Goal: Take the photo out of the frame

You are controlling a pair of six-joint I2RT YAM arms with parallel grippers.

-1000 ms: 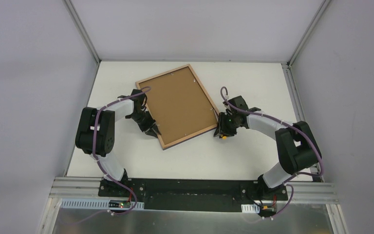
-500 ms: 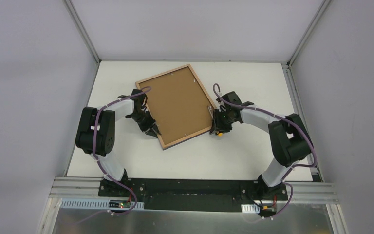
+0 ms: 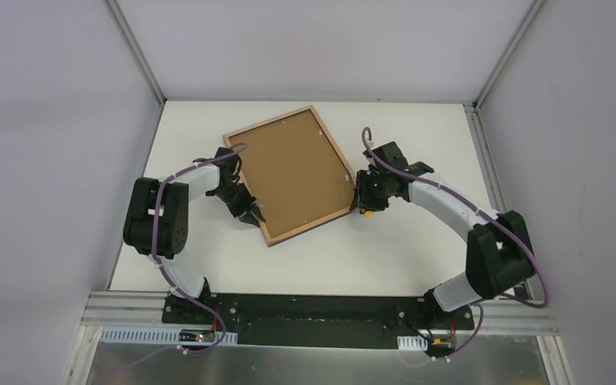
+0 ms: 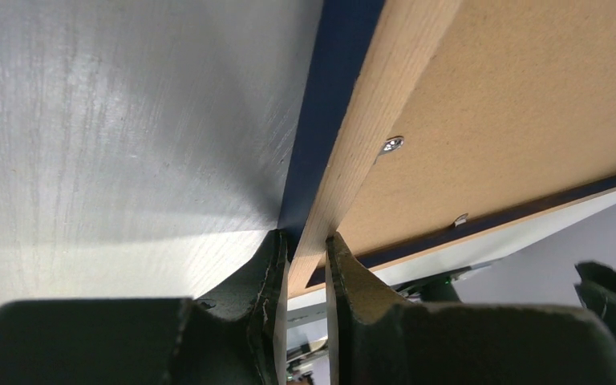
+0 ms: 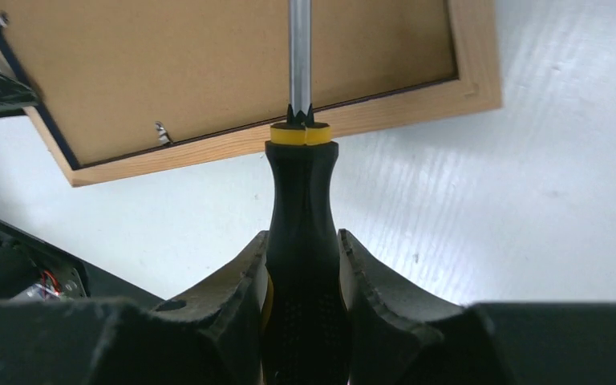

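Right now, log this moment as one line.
frame: back up, backing in place | left gripper: shut on frame edge | right gripper: shut on screwdriver, shaft over backing | photo: not visible

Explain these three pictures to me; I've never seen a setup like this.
This is a robot: a left arm and a right arm, bolted to a white table. One picture looks down from above. The other two come from small cameras on the wrists, so each shows its own hand's fingers up close.

On the table lies a picture frame, back side up. You see its wood rim and the brown backing board, with small metal tabs at its edge. The left hand is clamped on the frame's edge. The right hand grips a black-handled screwdriver, its metal shaft reaching over the board. The photo cannot be seen from this side.
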